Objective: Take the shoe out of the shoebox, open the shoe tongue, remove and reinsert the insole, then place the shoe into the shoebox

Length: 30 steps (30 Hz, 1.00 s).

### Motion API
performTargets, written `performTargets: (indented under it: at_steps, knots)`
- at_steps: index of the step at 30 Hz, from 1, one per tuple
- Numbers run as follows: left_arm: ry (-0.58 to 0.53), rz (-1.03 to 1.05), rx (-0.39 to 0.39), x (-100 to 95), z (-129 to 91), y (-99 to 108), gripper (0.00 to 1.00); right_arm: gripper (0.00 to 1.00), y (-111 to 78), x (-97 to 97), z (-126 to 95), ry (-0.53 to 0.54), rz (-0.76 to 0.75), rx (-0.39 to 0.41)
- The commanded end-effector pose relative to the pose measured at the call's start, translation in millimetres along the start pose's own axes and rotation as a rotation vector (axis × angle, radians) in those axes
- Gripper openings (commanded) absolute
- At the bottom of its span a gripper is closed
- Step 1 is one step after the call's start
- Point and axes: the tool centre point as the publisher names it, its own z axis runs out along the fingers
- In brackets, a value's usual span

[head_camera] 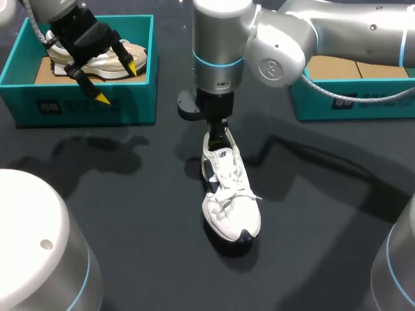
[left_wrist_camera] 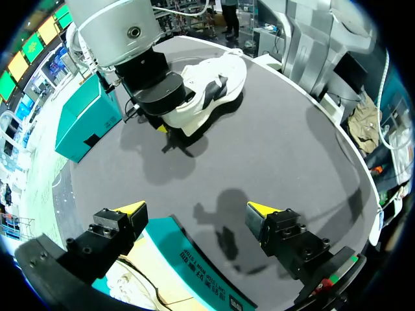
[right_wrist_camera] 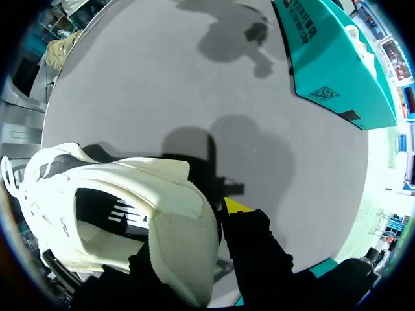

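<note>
A white shoe with dark trim (head_camera: pixel 230 194) stands on the dark table near the middle, toe toward the front. My right gripper (head_camera: pixel 217 139) comes straight down on its heel. In the right wrist view the right gripper (right_wrist_camera: pixel 194 220) is shut on the shoe (right_wrist_camera: pixel 117 194) at the padded heel collar; one yellow fingertip (right_wrist_camera: pixel 237 206) shows outside the heel and the other is hidden. My left gripper (head_camera: pixel 117 83) hangs open over the left teal shoebox (head_camera: pixel 84 103), which holds a second, cream shoe (head_camera: pixel 110 61). From the left wrist, the left gripper (left_wrist_camera: pixel 194 210) holds nothing above that box's rim (left_wrist_camera: pixel 188 259).
Another teal shoebox (head_camera: pixel 350 97) with a cardboard floor stands at the back right under my right arm. Pale rounded robot bases (head_camera: pixel 32 246) fill the front corners. Bare tabletop (head_camera: pixel 130 194) lies between the left box and the shoe.
</note>
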Motion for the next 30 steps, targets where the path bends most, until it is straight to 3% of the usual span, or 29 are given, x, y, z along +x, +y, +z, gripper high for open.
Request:
performTargets:
  at_steps: [1, 20, 27, 30]
  knots:
    - [0.001, 0.001, -0.003, 0.2, 0, 0, 1.0, 0.0, -3.6, 2.0, -21, 0.007, 0.014, 0.008]
    - [0.001, 0.001, -0.003, 0.2, 0, 0, 1.0, 0.0, -24.9, 9.1, -75, 0.041, 0.133, 0.03]
    - [0.001, 0.001, -0.003, 0.2, 0, 0, 1.0, 0.0, -21.9, 5.1, -100, 0.066, 0.154, 0.03]
    - [0.001, 0.001, -0.003, 0.2, 0, 0, 1.0, 0.0, -21.9, 5.1, -100, 0.066, 0.154, 0.03]
